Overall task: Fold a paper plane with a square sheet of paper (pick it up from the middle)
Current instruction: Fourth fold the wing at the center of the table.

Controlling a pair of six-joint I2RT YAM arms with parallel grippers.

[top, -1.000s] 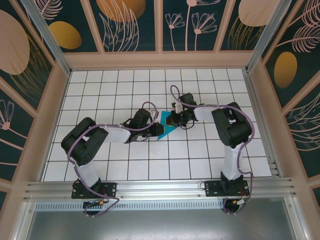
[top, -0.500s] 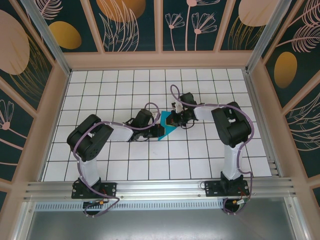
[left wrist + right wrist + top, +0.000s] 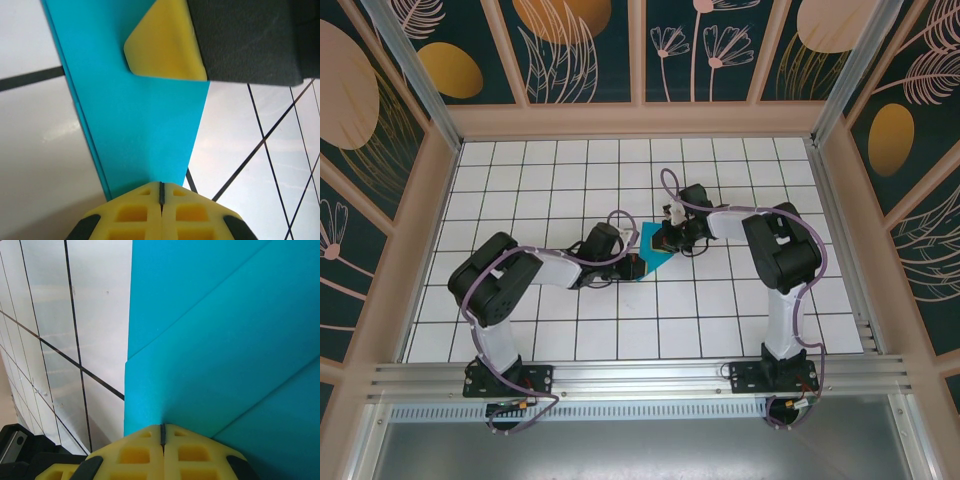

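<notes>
Top view: the part-folded teal paper (image 3: 653, 251) lies on the table (image 3: 720, 300) between the left tool (image 3: 633, 266) and the right tool (image 3: 666, 240). Left wrist: jaws closed at its narrow corner; dragging may skew the crease. Right wrist: jaws closed atop the layers; a slip may free them.

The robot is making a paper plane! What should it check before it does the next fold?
1. Left gripper shut: ok, its yellow fingers meet.
2. Right gripper shut: ok, its fingers meet too.
3. Both tips over the folded teal-blue paper sheet: ok, the sheet runs under each one.
4. Folded layers overlap with straight edges: ok, clear in the right wrist view.
5. Sheet lying flat on the white gridded table: cannot tell, because two layers show apart along one edge.
6. Folding finished: cannot tell, the top view is too small.
</notes>
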